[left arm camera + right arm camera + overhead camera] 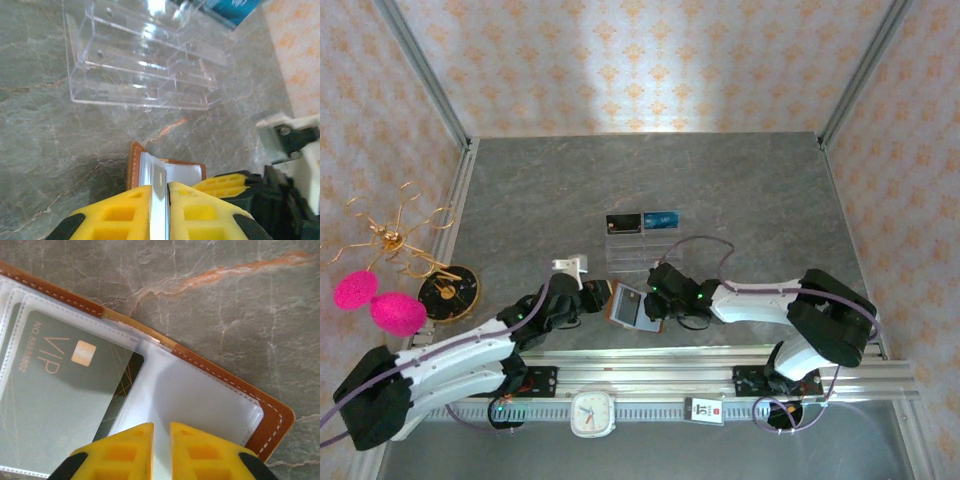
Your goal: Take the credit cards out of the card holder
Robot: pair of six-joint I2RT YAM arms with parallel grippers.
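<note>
Two grippers at one opened card holder [636,308]; two credit cards are seen outside it.
The item lies flat and spread on the grey table [740,190], just in front of the clear acrylic stand [640,250] and between the two arms. One grey credit card marked VIP [65,390] is lodged in its clear sleeve [125,340]; the removal is judged partly done, with two cards already in the stand. Left gripper [160,194]: jaws are closed on a thin pale leaf [159,175] standing up from the holder's inside, possibly a sleeve rather than a card. Right gripper [161,432]: fingers are drawn nearly together at the near edge of the pale pocket [200,395] beside the VIP card; whether that edge is pinched cannot be told.
</note>
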